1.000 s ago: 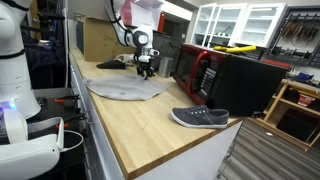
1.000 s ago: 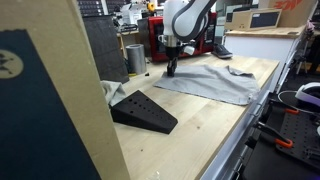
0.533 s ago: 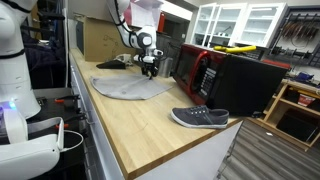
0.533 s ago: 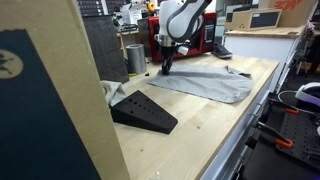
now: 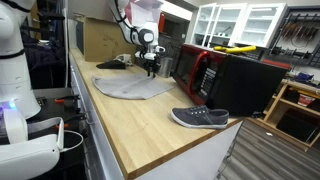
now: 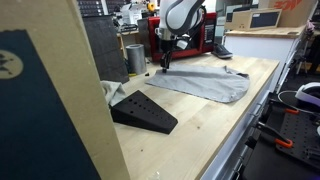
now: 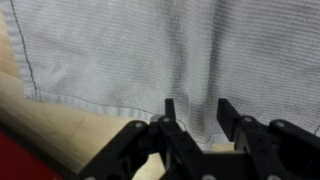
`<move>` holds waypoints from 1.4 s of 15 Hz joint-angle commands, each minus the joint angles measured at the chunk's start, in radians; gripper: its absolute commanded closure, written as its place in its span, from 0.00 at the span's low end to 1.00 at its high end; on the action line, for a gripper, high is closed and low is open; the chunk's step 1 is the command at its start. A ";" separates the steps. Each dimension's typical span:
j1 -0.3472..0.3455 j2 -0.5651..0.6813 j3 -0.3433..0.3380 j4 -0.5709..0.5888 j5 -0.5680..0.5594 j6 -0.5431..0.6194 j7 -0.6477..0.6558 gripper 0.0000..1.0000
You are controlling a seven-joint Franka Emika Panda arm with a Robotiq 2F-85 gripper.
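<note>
1. Gripper [image 7: 197, 108]: black fingers [image 7: 169, 112] parted to a medium gap, nothing clamped.
2. Cloth [image 7: 120, 50]: grey, fine weave, soft wrinkles, stitched hem. Directly under the fingertips, one fold running up between them.
3. Spread flat on the pale wooden bench [image 5: 150, 135], far end.
4. Grey shoe [image 5: 200, 118] at the bench's near edge, well apart.

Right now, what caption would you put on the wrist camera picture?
Gripper, jaws apart, just above a gray cloth edge on the wooden table.
</note>
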 commanded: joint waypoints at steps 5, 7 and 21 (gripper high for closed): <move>-0.055 -0.262 0.005 -0.269 0.124 -0.121 0.070 0.00; -0.072 -0.299 -0.012 -0.333 0.158 -0.108 0.126 0.00; -0.157 -0.427 -0.145 -0.548 0.203 -0.176 0.454 0.00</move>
